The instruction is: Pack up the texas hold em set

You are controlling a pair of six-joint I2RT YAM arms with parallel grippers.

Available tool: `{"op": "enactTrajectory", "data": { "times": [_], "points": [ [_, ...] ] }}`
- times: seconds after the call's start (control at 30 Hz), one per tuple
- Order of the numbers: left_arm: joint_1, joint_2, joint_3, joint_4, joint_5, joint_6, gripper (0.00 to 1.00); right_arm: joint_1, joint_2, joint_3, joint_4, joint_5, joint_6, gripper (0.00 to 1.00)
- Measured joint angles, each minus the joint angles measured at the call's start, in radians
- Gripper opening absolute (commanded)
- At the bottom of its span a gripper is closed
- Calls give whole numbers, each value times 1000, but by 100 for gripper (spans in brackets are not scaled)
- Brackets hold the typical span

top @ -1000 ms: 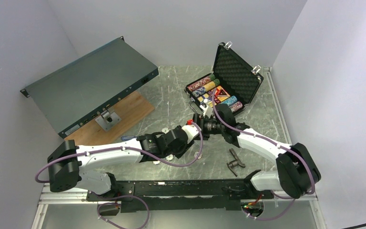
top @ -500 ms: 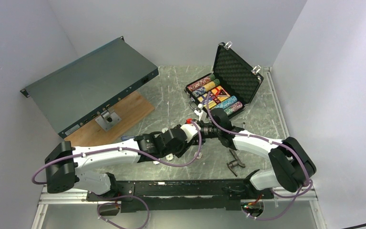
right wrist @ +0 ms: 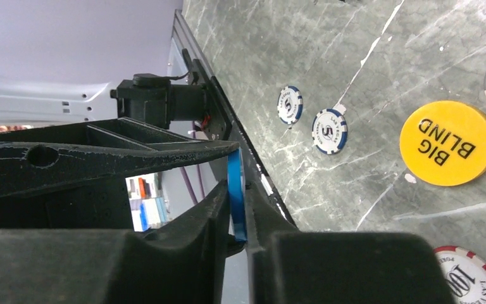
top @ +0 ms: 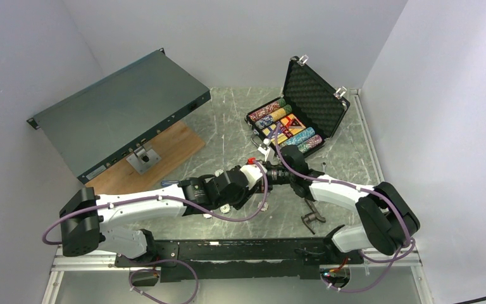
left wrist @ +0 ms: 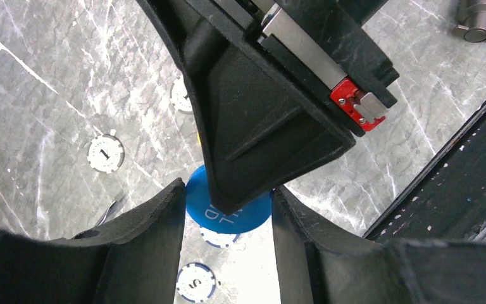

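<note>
Grey marbled stone forms the table (top: 228,126), closed in by pale walls, with a long grey metal case (top: 120,107) propped on a wooden board (top: 171,147) at the far left. At the far right stands the black briefcase (top: 338,123), its foam-lined lid upright and rows of multicoloured poker chips (top: 285,121) lying in its tray. Both arms meet above the middle of the table, nose to nose. The right gripper (right wrist: 235,190) has its jaws narrowed onto the flat faces of the blue disc (right wrist: 234,183), which shows edge-on between them in the right wrist view. The left gripper (left wrist: 228,190) has its jaws set as far apart as the disc is wide, one finger against each side of the disc's rim, so the disc is held off the table by both grippers at once. In the left wrist view the right gripper's black finger crosses in front of the disc and hides its upper part. On the table below lie loose pieces: a yellow disc (right wrist: 448,143) printed BIG BLIND, two white-and-blue chips (right wrist: 329,131) near it, a red-and-white chip (right wrist: 471,273) and a white-grey chip (left wrist: 105,154) marked 1. A silver metal tool (left wrist: 479,20) shows at the corner of the left wrist view, and a black tool (top: 312,212) lies near the right arm's base.
</note>
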Motion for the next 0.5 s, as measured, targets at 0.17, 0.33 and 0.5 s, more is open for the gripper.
{"op": "enactTrajectory", "data": {
  "times": [0.17,0.33,0.5],
  "points": [
    [0,-2,9,3,3,4,52,0,0,-10,10,8,2,0],
    [0,-6,16,-7,3,14,81,1,-4,-11,8,22,1,0],
    [4,-66,48,-47,1,34,99,-5,-45,8,-103,130,-49,0]
  ]
}}
